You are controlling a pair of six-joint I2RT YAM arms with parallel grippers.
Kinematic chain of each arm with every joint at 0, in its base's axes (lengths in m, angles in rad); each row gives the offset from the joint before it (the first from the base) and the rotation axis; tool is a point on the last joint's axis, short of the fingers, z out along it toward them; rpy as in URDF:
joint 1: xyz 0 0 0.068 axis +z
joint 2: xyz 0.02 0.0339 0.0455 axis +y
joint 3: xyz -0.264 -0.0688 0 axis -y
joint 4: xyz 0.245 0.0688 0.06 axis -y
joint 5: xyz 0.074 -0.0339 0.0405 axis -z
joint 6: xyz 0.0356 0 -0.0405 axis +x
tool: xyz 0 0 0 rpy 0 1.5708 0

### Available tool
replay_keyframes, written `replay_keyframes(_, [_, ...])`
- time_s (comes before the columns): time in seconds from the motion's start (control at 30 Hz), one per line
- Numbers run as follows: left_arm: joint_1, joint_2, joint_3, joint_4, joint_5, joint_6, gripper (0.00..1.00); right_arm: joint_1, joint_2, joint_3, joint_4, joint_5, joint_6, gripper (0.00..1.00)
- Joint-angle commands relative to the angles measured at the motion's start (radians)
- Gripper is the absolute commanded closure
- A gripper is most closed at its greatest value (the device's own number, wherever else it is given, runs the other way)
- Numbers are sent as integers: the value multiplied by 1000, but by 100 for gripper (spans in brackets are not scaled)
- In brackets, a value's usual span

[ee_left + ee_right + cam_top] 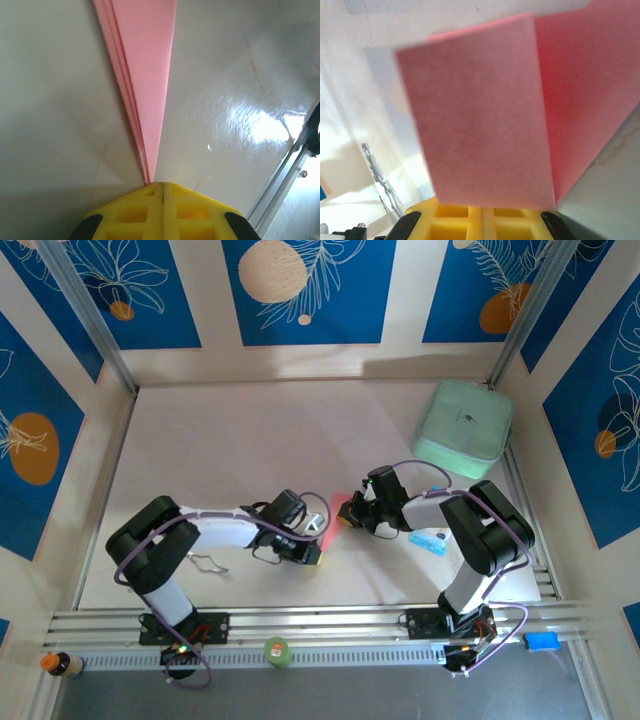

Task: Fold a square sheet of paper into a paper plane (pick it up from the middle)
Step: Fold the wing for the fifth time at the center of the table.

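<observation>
Left wrist view: thin, layered pink paper plane (147,75) tapers to a point pinched by the left hand (162,187); in the right wrist view, the right hand (482,209) clamps its blurred, cropped flaps.

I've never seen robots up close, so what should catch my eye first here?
The folded pink paper in the middle of the table, pinched between the two arms: the left pincer is shut on its sharp tip, the right pincer shut on its wider end. Next comes the mint-green case in the table's far right corner.
</observation>
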Motion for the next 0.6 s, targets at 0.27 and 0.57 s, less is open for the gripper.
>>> replay_keyframes(0.27, [16,-122,68,-36,-68,1,98,0,22,-40,-167,77,9,100])
replay_keyframes(0.57, [37,88,218,83,-1,-53,94,-1,20,-48,-162,77,11,100])
